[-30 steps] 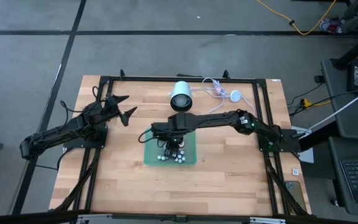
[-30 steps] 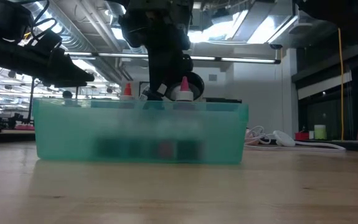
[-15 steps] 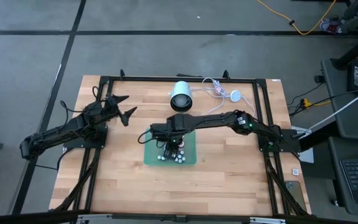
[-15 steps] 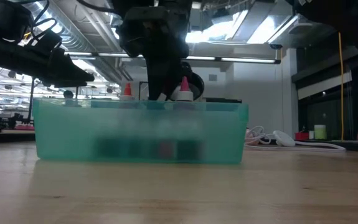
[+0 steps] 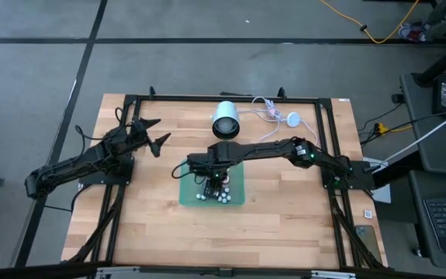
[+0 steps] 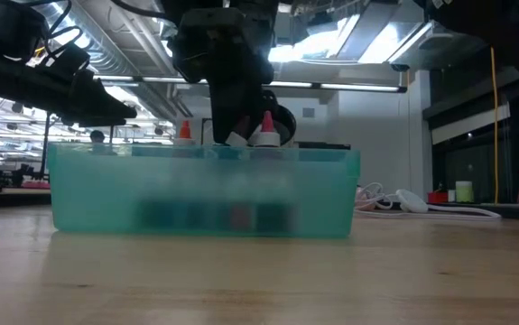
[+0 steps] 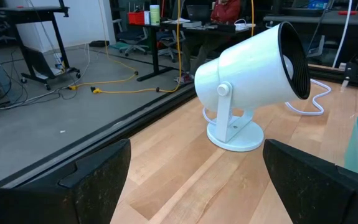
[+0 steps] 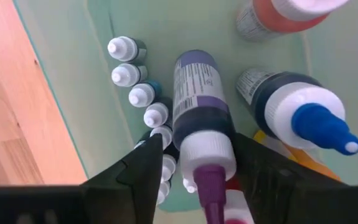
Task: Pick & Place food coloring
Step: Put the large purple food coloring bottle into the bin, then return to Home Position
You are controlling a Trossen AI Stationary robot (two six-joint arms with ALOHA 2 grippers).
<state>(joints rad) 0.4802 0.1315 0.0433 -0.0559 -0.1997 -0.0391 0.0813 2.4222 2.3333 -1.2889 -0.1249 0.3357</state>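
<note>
The food coloring bottles stand in a green tray at mid-table. In the right wrist view I see a purple-tipped bottle, a blue-tipped one, an orange one and a row of tiny white-capped bottles along the tray wall. My right gripper reaches down into the tray, open. Its fingers flank the purple-tipped bottle, and a thin gap shows beside one finger. A pink-tipped bottle rises above the tray rim. My left gripper waits open near the table's left edge. My right gripper comes from above, pointing down, with one finger on each side of the purple-tipped bottle's white collar. One finger lies close against the collar. Whether it touches, I cannot tell. The bottle leans at a slant in the tray.
A white spot lamp lies on its stand behind the tray. A white cable with a round puck is at the far right. A black frame edges the wooden table. Bare wood lies in front of the tray.
My right gripper has sunk a little deeper into the tray, then held still. The left arm has not moved.
</note>
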